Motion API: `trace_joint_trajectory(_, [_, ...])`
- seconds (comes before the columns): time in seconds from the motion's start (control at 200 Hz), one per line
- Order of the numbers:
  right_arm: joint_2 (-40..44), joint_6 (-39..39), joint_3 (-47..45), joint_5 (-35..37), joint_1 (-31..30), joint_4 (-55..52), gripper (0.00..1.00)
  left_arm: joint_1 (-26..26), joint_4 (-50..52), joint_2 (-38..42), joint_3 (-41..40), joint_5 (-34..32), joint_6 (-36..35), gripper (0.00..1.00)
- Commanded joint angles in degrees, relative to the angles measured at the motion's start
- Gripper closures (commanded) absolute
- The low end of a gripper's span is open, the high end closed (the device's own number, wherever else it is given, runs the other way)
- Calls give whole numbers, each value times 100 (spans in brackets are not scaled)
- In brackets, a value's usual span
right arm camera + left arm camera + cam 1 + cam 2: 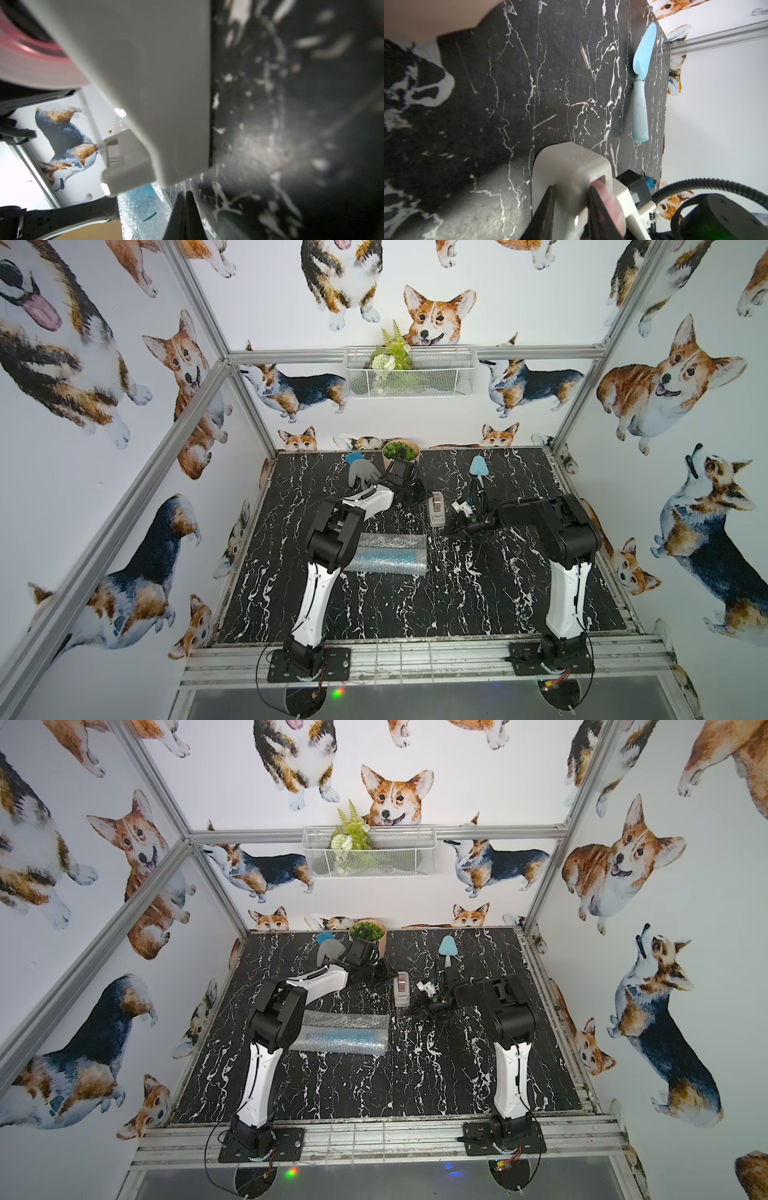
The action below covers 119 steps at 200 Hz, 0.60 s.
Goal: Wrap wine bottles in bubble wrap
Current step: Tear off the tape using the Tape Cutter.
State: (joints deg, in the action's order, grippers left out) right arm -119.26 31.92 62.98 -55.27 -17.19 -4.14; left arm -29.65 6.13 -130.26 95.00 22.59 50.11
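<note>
Presently the wine bottle point(384, 559) lies on its side near the middle of the bench point(415, 614), rolled inside the bubble wrap point(392, 540). Its blue shows through the plastic in both top views, and no tape is visible on the roll. Just behind the roll's right end stands the grey tape dispenser point(436, 510).

Left gripper point(572, 193): its fingers point(548, 209) sit on either side of the dispenser body, clamped on it. Right gripper point(185, 199): jaws together, tip low beside the dispenser's near end. Whether a tape end is pinched between them cannot be told.

The trowel point(478, 466), grey glove point(361, 472) and plant pot point(401, 452) lie at the back of the bench, apart from the work.

Judged risks:
- **(a) Roll comes undone.** Neither gripper holds the roll, so the springy sheet may loosen, or the round bottle may roll off line, before any tape reaches it.
- **(b) Dispenser slips.** A pull on the tape loads the left grip sideways. The smooth dispenser may slip or tip if that grip is light.
- **(c) Tape misbehaves.** A drawn strip is limp and sticky. It may fold on itself, cling to the right fingers or catch the bench instead of the wrap.
- **(d) Grippers collide.** The two work close together at the dispenser, so a small misjudged move could bring them into contact.
</note>
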Motion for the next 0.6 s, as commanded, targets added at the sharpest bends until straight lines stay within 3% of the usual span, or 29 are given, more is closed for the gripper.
trace_joint_trajectory(0.0, [17, -239, 39, 573, 5, -921, 100, -2, 988, -132, -37, -202, -44, 72])
trace_joint_trajectory(0.17, [50, -151, 32, 556, -3, -833, 100, 3, 1022, -140, 1, -194, -80, 72])
trace_joint_trajectory(0.38, [984, -449, -99, 540, 66, -1026, 100, 3, 979, -76, 96, -115, -80, 71])
trace_joint_trajectory(0.591, [1819, -1687, 254, 715, 103, -2291, 100, 15, 1286, 224, 451, -162, -449, 64])
